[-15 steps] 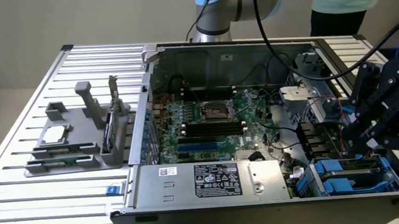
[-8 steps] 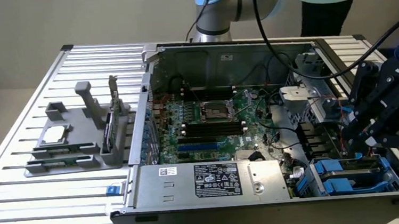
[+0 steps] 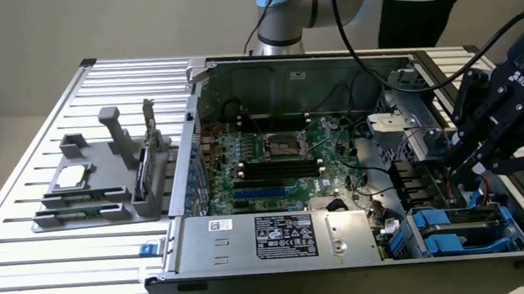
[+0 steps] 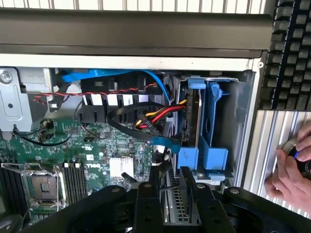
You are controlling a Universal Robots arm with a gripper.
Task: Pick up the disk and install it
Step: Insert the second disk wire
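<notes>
The disk point(image 4: 190, 116) stands on edge in the drive bay at the corner of the open computer case, its grey metal side framed by a blue caddy point(image 4: 187, 158). My gripper point(image 4: 170, 187) reaches down over that bay with its black fingers point(image 4: 146, 194) part open, not yet around the disk. In the exterior view the gripper point(image 3: 470, 176) hangs at the exterior view's right, just above the blue caddy frames point(image 3: 456, 233) in the case's front corner. A second blue caddy point(image 4: 216, 126) sits beside the disk.
The motherboard point(image 3: 277, 160) fills the case, with a silver power supply box point(image 3: 283, 238) in front. Cables point(image 4: 146, 116) crowd the bay's side. A grey parts rack point(image 3: 105, 180) holds a small chip. A person's hand point(image 4: 291, 165) rests near a keyboard point(image 4: 291, 48).
</notes>
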